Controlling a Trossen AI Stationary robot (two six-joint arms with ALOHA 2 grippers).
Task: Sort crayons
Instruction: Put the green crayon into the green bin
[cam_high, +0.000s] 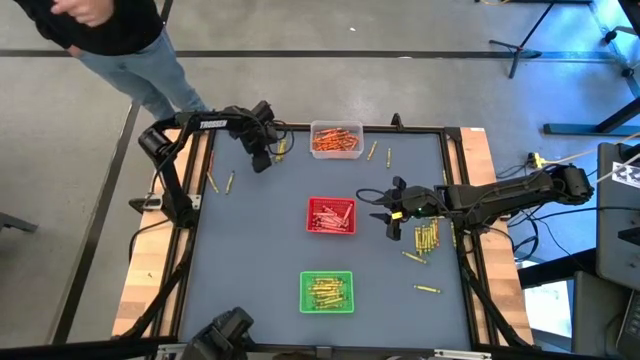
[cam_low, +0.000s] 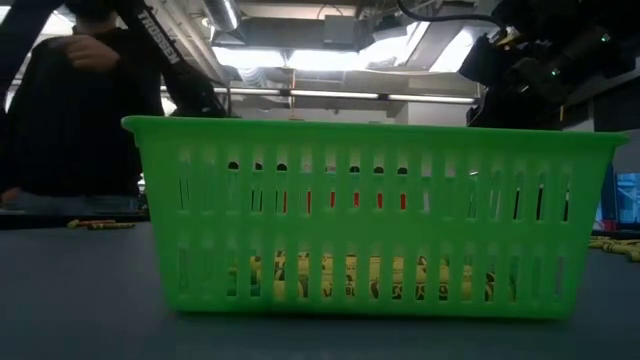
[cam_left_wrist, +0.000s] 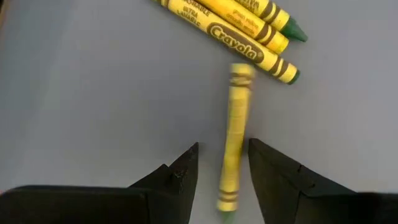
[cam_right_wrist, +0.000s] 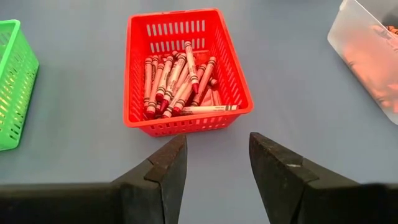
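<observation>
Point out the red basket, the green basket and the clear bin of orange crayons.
red basket (cam_right_wrist: 186, 119), right wrist view, near rim.
green basket (cam_low: 370, 132), low view, top rim.
clear bin (cam_high: 336, 152), high view, near rim.

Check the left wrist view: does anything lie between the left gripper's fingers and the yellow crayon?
Nothing visible does. The yellow crayon already lies in the gap of the left gripper; the other crayons lie beyond it.

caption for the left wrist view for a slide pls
Left gripper straddling a yellow-green crayon between its fingers, three more crayons on the grey table beyond.
</observation>
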